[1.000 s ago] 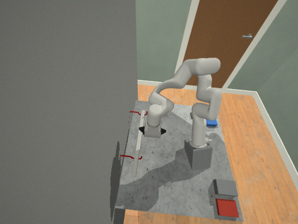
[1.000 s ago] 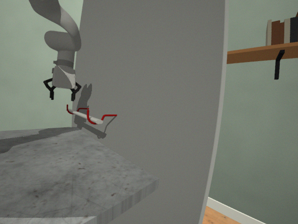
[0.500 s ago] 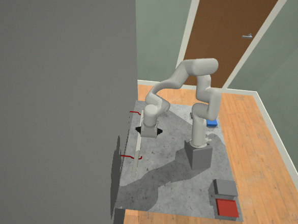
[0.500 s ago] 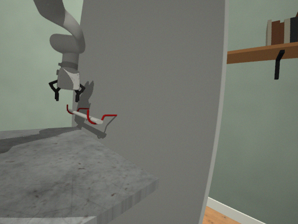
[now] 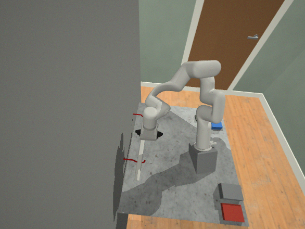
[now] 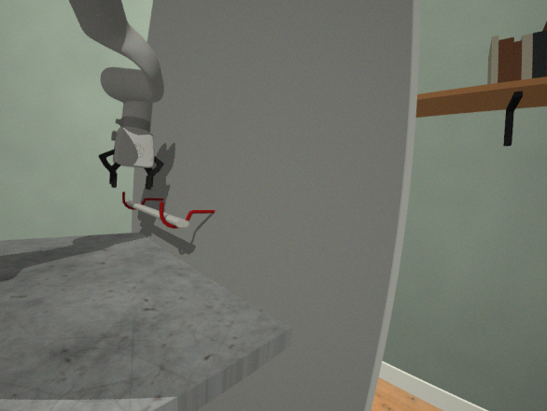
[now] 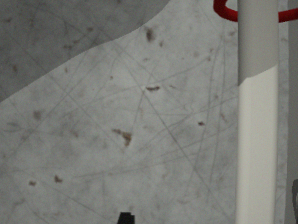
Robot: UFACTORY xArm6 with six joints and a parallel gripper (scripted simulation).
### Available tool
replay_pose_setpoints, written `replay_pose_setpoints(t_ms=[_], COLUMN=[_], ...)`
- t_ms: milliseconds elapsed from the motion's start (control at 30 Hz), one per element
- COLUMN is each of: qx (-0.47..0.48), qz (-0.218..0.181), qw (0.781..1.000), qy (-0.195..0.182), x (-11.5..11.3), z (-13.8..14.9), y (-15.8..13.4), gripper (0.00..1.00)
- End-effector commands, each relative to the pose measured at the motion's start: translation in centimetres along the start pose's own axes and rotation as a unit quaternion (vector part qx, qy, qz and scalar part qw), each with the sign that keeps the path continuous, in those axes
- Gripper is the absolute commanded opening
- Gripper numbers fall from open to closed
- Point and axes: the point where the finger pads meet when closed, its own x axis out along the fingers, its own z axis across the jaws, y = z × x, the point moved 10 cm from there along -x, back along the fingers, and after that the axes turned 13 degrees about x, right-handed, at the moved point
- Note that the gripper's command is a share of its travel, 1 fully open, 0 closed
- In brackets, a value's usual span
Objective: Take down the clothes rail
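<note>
Fingers (image 6: 112, 179) spread wide, nothing between them | my gripper (image 6: 131, 179) hangs above the middle stretch of the clothes rail (image 6: 161, 216), which rests in both red hooks (image 6: 165, 216) by the wall (image 6: 280, 140), above the counter (image 6: 117, 299) | I'd grip near mid-span | hooks' upturned tips block a straight pull-out.

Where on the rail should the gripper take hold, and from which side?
Probably the bare stretch of the rail between the two red hooks, from above. It lies level in upward-opening hooks, so it lifts out upward. The open gripper already hangs over it.
</note>
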Motion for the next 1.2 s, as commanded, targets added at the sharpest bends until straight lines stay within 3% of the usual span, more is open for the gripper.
replay_pose_setpoints(t_ms=[0, 800, 1167], qx=[0.0, 0.0, 0.0], qz=[0.001, 0.001, 0.001], qw=[1.0, 1.0, 1.0], qy=[-0.001, -0.001, -0.001], x=[0.1, 0.7, 0.7], z=[1.0, 4.2, 4.3], y=[0.3, 1.0, 1.0], gripper=[1.0, 1.0, 1.0])
